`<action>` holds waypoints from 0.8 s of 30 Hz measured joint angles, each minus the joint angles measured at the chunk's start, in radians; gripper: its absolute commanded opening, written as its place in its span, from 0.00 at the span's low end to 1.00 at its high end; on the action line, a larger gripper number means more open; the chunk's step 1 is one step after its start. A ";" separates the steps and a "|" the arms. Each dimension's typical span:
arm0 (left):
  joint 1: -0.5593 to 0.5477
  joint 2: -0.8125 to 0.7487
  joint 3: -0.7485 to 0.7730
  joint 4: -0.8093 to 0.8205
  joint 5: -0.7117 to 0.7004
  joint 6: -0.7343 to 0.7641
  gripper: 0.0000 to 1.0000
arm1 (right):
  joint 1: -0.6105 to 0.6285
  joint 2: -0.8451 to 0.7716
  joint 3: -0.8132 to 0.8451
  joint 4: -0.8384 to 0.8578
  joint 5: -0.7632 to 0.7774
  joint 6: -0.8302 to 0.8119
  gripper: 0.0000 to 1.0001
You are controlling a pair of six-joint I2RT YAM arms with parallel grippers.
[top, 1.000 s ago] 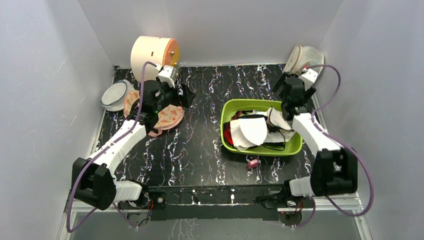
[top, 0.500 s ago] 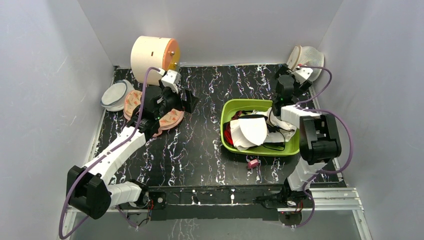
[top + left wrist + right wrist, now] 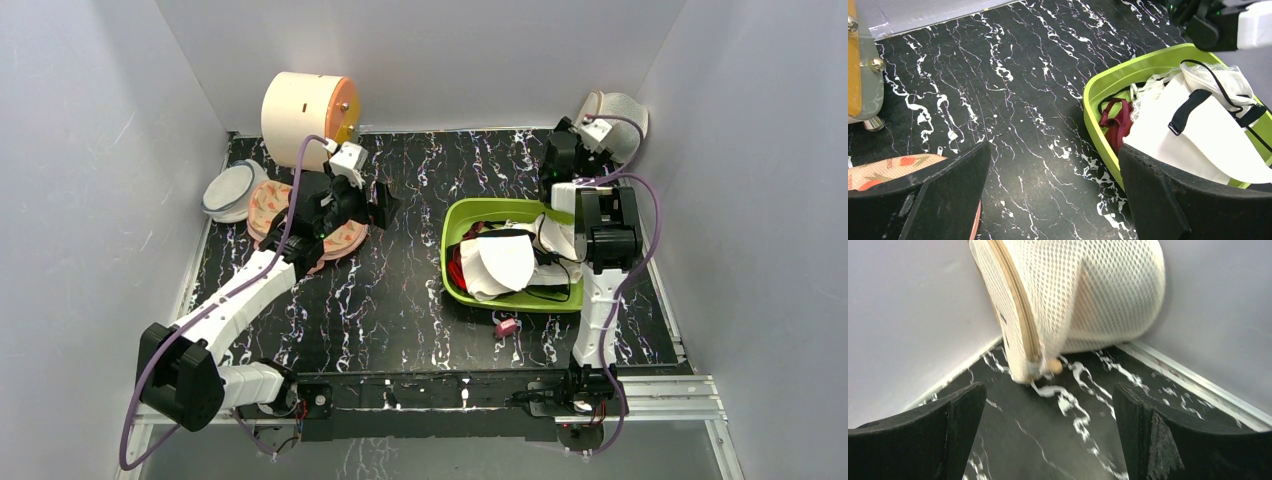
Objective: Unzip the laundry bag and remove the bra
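The laundry bag (image 3: 612, 115), a white mesh dome, leans on edge in the back right corner. In the right wrist view the laundry bag (image 3: 1068, 300) shows a tan zipper rim, with the pull low by the tabletop. The bra is hidden; only a faint peach tint shows through the mesh. My right gripper (image 3: 558, 150) is open just in front of the bag and a little short of it, empty; the same right gripper (image 3: 1049, 390) faces the zipper end. My left gripper (image 3: 380, 205) hangs open and empty over the mid-left table; this left gripper (image 3: 1054, 155) is above bare marble.
A green basin (image 3: 460, 215) of white black-trimmed garments sits centre right, its rim (image 3: 1108, 82) near my left fingers. A pink patterned pouch (image 3: 335, 235), a grey-rimmed white disc (image 3: 230, 190) and a cream drum (image 3: 300, 105) stand at the left. A small pink item (image 3: 507, 326) lies in front of the basin.
The right arm has folded upright and its gripper has moved back and down toward the bag's corner. The left gripper has shifted a little to the right. Both stayed open.
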 measured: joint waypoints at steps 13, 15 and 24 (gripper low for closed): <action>-0.011 0.056 0.007 -0.026 -0.006 0.010 0.98 | -0.079 0.253 0.395 -0.185 -0.074 0.123 0.72; -0.012 0.061 0.007 -0.031 -0.007 0.011 0.98 | -0.080 0.268 0.409 -0.207 -0.104 0.148 0.58; -0.014 0.069 0.010 -0.030 -0.010 0.014 0.98 | -0.087 0.284 0.433 -0.208 -0.393 0.254 0.02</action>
